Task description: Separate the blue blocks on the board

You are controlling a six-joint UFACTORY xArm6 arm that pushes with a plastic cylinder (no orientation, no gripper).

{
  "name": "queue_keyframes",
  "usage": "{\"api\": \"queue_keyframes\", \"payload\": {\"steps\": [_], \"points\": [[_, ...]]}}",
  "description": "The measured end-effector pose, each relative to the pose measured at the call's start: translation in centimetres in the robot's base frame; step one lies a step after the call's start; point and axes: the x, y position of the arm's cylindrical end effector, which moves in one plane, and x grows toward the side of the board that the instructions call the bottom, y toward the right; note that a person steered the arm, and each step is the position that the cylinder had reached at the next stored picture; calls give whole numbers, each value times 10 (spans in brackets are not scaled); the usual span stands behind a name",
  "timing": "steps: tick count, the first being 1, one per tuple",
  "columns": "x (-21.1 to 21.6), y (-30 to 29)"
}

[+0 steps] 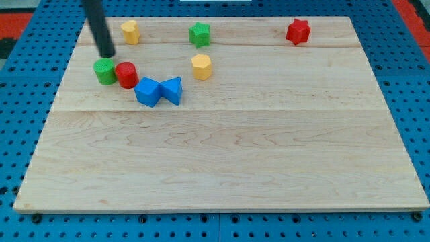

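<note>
A blue cube and a blue triangular block lie touching each other on the wooden board, left of centre. My tip is at the upper left, just above a green cylinder. The tip is up and to the left of the blue blocks, apart from them. A red cylinder sits between the green cylinder and the blue cube, touching or nearly touching both.
A yellow hexagonal block lies right of the blue pair. Along the view's top are a yellow block, a green star-like block and a red star-like block. Blue pegboard surrounds the board.
</note>
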Motion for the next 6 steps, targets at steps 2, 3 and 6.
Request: {"api": "queue_keyframes", "payload": {"steps": [2,3,6], "points": [[21,44],[40,107],[91,131]]}}
